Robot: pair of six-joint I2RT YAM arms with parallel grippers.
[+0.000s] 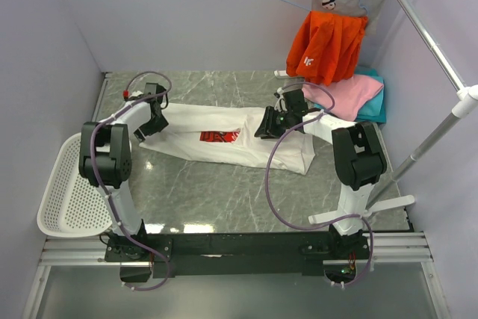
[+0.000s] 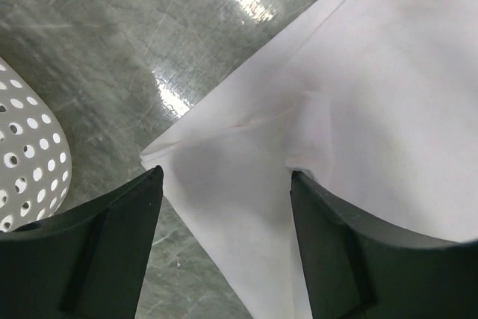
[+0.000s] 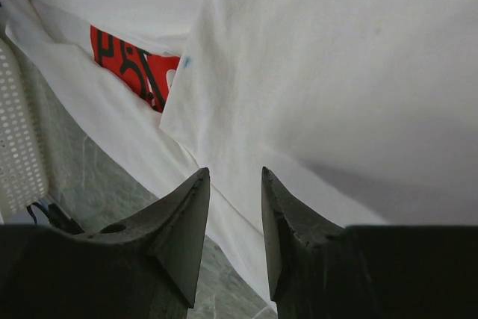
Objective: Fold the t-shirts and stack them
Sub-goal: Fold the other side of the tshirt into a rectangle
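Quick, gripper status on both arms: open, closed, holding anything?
Left gripper: open wide over a corner of the white t-shirt, holding nothing.
Right gripper: open narrowly above the same shirt, no cloth pinched.

Left pincer [image 2: 225, 175] spread wide, right pincer [image 3: 234, 172] narrowly parted

White t-shirt [image 1: 246, 143] laid lengthwise on the grey bench [image 1: 216, 193], red print [image 1: 219, 137] seen mid-cloth, left claw [image 1: 148, 129] set at its left end, right claw [image 1: 267, 126] over its right part, pink t-shirt [image 1: 351, 96] piled on teal t-shirt [image 1: 376, 110] far right
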